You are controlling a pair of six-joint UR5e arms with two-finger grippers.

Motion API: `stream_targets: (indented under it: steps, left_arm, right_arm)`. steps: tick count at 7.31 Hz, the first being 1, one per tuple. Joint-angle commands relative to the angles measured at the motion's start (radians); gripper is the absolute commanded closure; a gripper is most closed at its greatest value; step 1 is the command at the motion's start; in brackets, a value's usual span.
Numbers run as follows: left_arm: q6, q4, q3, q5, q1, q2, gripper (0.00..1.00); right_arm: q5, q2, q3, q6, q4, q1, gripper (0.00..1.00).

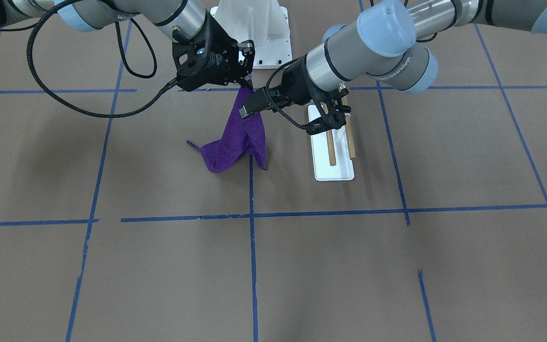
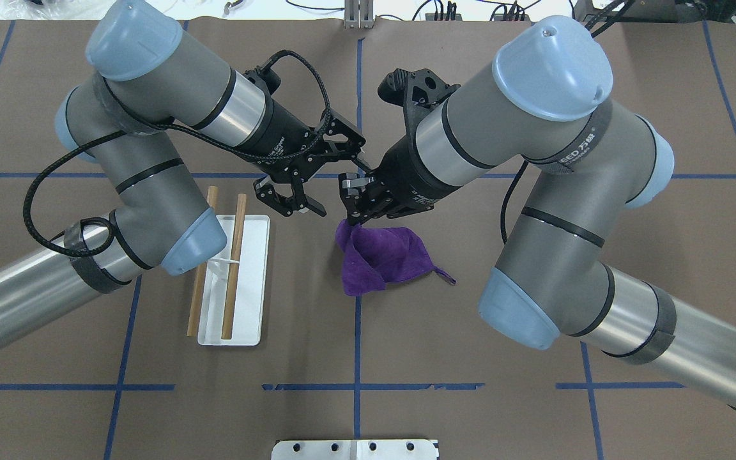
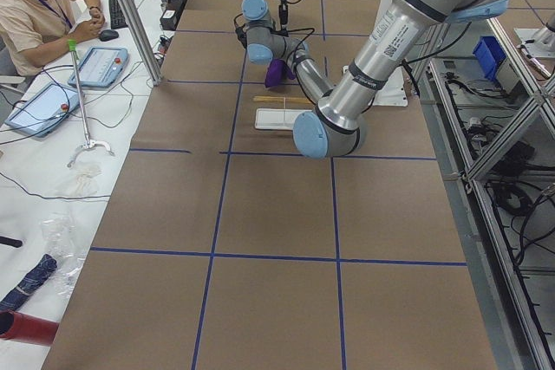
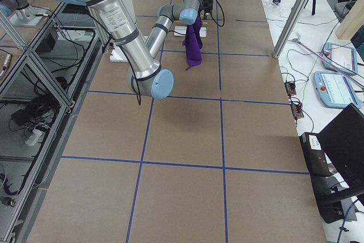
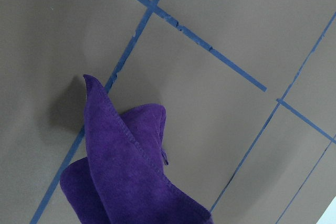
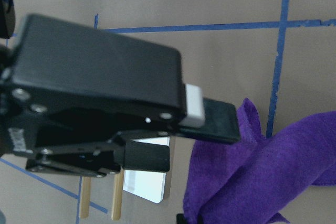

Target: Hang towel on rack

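Brown paper crossed with blue tape lines covers the table [image 2: 470, 421]. Clock directions are read in the overhead view, with 12 pointing away from the robot.

Near the middle, the towel [image 2: 384, 255] hangs by one top corner from the right gripper [image 2: 352, 220], whose fingers are pinched tight on that corner. The cloth drapes down in folds. Its lower part is bunched on the paper across a tape line, with a small tail sticking out at 4 o'clock. The front view shows the same pinch at the top of the cloth, with the purple sheet running down from it to the table.

At 9 o'clock from the towel, well apart from it, stands the rack [image 2: 254, 287]. It is a white plate with two dowels [image 2: 233, 287] lying parallel along its length, raised on a white support.

The left gripper [image 2: 291, 199] hangs in the air at 1 o'clock from the rack and 10 o'clock from the towel. Its fingers are spread wide, they grip nothing, and they are clear of the cloth.

A white pedestal [image 2: 355, 449] sits at the table's 6 o'clock edge.
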Motion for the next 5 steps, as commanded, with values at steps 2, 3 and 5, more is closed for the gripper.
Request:
stream_targets:
  steps: [2,3,5]
  left_arm:
    - [-0.001,-0.005,-0.003,0.041,0.034,-0.003,0.99]
    - [0.008,-0.006,-0.007,0.041,0.034,-0.003,1.00]
    - [0.012,-0.008,-0.005,0.043,0.034,0.001,1.00]
  right_arm:
    - [-0.015,0.005,0.000,-0.002,0.001,-0.009,1.00]
    - [-0.015,0.003,0.000,-0.003,0.002,-0.010,1.00]
    - [-0.007,0.000,0.007,-0.005,0.001,-0.009,1.00]
